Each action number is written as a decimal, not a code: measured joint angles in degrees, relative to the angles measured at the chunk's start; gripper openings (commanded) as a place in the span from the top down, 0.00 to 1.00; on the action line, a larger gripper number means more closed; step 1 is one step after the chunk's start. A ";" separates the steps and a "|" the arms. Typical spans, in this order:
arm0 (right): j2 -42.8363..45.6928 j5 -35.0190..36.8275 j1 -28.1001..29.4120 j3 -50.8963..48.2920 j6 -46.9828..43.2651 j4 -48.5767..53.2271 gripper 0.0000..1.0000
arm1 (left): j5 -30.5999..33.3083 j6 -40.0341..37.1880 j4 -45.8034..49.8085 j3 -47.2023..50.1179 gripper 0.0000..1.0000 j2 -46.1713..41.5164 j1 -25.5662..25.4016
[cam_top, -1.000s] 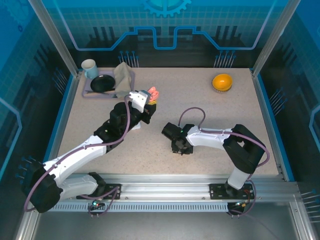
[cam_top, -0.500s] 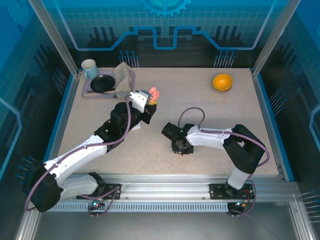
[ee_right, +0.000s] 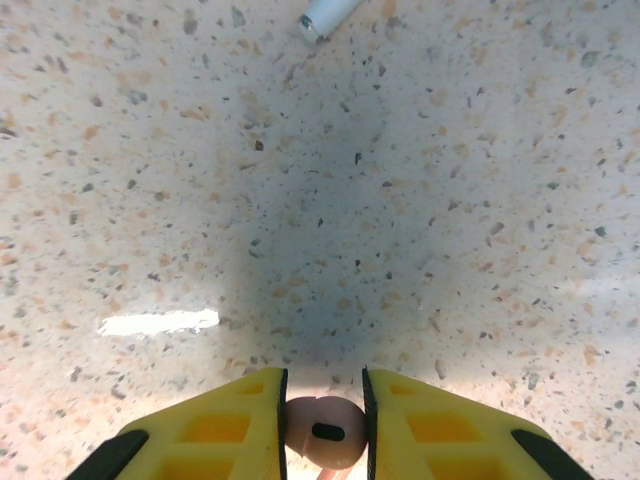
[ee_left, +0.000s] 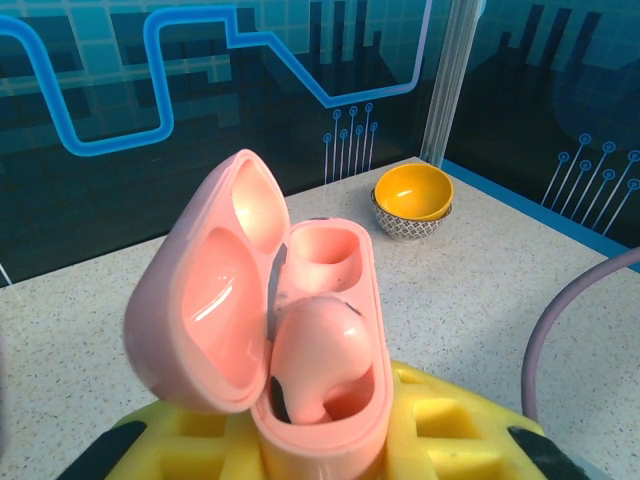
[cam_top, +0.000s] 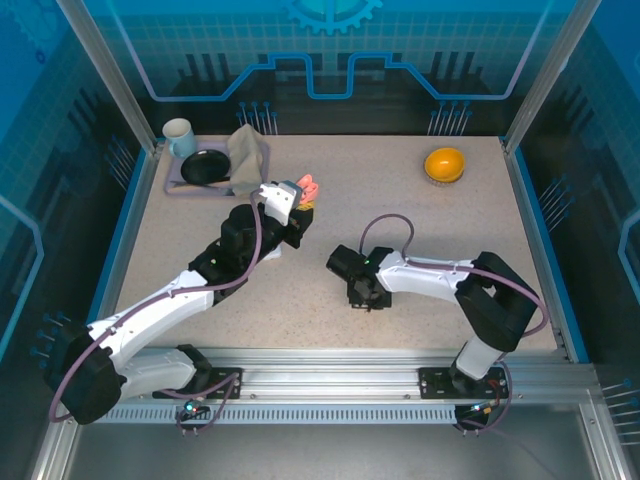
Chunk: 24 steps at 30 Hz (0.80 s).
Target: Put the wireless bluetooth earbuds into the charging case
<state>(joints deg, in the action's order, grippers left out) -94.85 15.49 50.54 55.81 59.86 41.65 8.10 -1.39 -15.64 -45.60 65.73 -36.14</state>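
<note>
My left gripper is shut on a salmon-pink charging case and holds it above the table at the back left of centre. Its lid stands open. One pink earbud sits in the nearer socket, and the farther socket is empty. My right gripper points down at the table near the middle. Its yellow fingers press on both sides of a second pink earbud. The tip of a white earbud stem lies on the table farther ahead of it.
An orange bowl stands at the back right. A purple tray at the back left carries a black dish and a folded cloth, with a mug behind it. Blue-framed walls enclose the speckled table.
The right gripper's fingers have come together on the pink earbud, and that arm has shifted slightly right. The left arm and the case have not moved.
</note>
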 measured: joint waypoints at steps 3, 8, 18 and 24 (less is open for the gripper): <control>1.38 0.17 -0.15 0.00 -0.28 0.26 0.75 | -0.02 0.00 0.00 0.02 1.00 0.00 0.00; 2.45 0.46 -1.31 0.00 -0.79 0.33 0.75 | 0.00 0.00 0.17 0.02 1.00 0.00 0.00; 12.46 0.55 -7.08 0.37 -4.04 0.46 0.74 | -0.33 0.02 0.35 0.13 1.00 0.00 0.00; 20.85 0.33 -13.27 4.61 -8.26 0.55 0.73 | -2.60 0.04 1.07 1.18 1.00 0.00 0.00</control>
<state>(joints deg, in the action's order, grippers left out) -74.00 15.81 37.28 60.42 51.59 42.19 5.50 -1.34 -14.57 -44.42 65.73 -36.14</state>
